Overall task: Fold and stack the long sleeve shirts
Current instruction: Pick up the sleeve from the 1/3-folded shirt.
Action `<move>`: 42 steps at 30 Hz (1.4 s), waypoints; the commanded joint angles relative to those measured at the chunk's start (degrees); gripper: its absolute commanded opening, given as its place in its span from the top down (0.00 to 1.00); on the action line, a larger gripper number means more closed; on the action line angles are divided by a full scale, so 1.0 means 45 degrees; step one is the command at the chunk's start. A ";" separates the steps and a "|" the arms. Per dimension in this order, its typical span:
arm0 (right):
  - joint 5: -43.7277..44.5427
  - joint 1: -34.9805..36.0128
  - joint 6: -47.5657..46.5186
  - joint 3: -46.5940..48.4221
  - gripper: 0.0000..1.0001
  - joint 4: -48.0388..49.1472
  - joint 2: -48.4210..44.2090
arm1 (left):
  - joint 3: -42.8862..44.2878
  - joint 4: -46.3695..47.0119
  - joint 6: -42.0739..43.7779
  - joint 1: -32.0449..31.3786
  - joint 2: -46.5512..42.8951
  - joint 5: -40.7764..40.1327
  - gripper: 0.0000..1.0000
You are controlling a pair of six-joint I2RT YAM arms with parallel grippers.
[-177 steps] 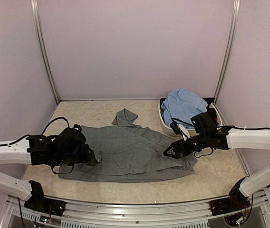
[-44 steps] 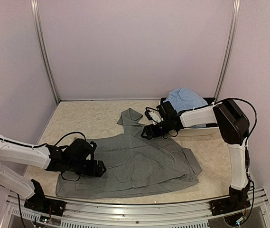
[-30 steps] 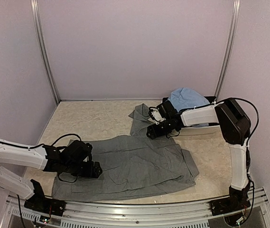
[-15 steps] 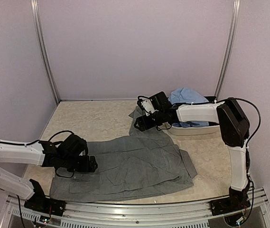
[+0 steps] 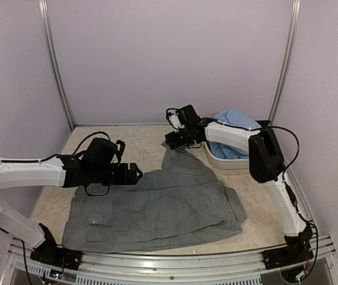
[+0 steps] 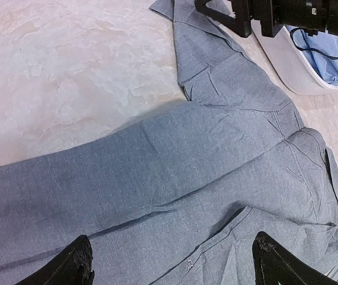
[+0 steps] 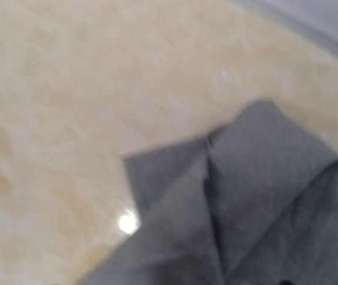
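While the grey shirt (image 5: 169, 202) lies spread flat, the left jaws and right jaws stand apart.

The table (image 5: 115, 145) I work on is beige and marbled, bare across its upper left. A slate grey shirt (image 5: 169, 205) lies spread flat over the lower middle of the top view, with one sleeve running up toward the centre. A white basin (image 5: 225, 161) sits at the right, just beside that sleeve.
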 commanded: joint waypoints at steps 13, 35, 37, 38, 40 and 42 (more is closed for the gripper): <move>-0.2663 -0.0576 -0.0081 0.1117 0.48 -0.1148 0.1565 | 0.0954 0.0289 0.0997 0.0152 0.1370 -0.0076 0.12; -0.3276 -0.0694 -0.2667 -0.5118 1.00 0.2354 -0.5509 | 0.1983 0.0752 0.1264 0.1259 0.2114 0.1285 0.11; -0.3428 -0.0506 -0.2892 -0.6530 1.00 0.2844 -0.6543 | 0.2116 0.0750 0.1242 0.1296 0.2097 0.1351 0.11; -0.3410 -0.0365 -0.2969 -0.7213 1.00 0.3027 -0.7003 | 0.2146 0.0770 0.1237 0.1315 0.2021 0.1499 0.11; -0.3287 -0.0087 -0.3146 -0.8586 1.00 0.3387 -0.7910 | 0.2240 0.0694 0.1289 0.1354 0.1882 0.1757 0.11; -0.3041 0.0152 -0.3160 -1.0019 1.00 0.3790 -0.8877 | 0.2329 0.0509 0.1418 0.1393 0.1760 0.1820 0.11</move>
